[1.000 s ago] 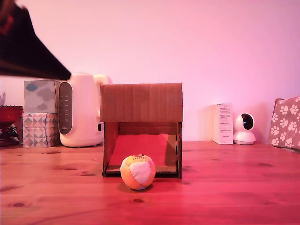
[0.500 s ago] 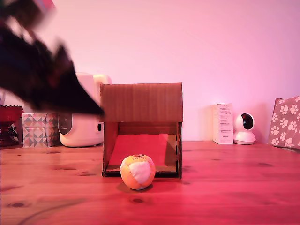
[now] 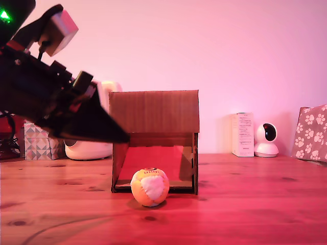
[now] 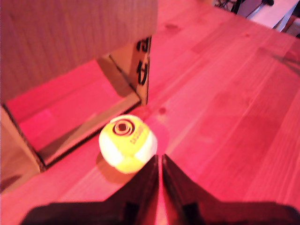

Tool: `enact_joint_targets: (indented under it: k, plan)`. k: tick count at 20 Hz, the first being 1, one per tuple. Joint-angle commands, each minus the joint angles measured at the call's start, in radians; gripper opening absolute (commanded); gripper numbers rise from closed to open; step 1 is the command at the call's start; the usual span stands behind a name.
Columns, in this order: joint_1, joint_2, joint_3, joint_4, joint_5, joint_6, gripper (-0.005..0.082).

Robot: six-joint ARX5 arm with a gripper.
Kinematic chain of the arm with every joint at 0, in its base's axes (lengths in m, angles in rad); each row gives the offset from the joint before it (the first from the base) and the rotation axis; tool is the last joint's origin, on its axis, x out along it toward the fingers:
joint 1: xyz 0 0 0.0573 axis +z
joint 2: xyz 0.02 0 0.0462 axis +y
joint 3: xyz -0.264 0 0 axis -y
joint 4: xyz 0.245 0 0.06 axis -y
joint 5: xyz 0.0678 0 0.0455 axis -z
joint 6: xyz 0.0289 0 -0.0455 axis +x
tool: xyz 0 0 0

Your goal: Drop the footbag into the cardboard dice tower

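In the exterior view, the footbag [image 3: 149,187] rests on the tabletop [image 3: 245,204] just before the cardboard dice tower [image 3: 154,140]; its label is unreadable. The end effector [image 3: 120,137] hangs at the exterior view's left, hiding a white kettle [image 3: 92,148]. In the wrist view, the end effector's [image 4: 160,161] jaws stand nearly together, empty, near the footbag [image 4: 126,143].

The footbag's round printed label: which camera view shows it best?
The wrist view: the footbag shows its ringed label facing up, close to the lens. In the exterior view the footbag shows only the label's edge at the top, too small to read.
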Motion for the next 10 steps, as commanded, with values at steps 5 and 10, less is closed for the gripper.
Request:
enact_joint_targets:
  k: [5,10]
  plan:
    - [-0.002,0.068,-0.013,0.073,-0.029,0.005,0.0776]
    - [-0.030,0.215,-0.009,0.227,-0.135,-0.072,0.0775]
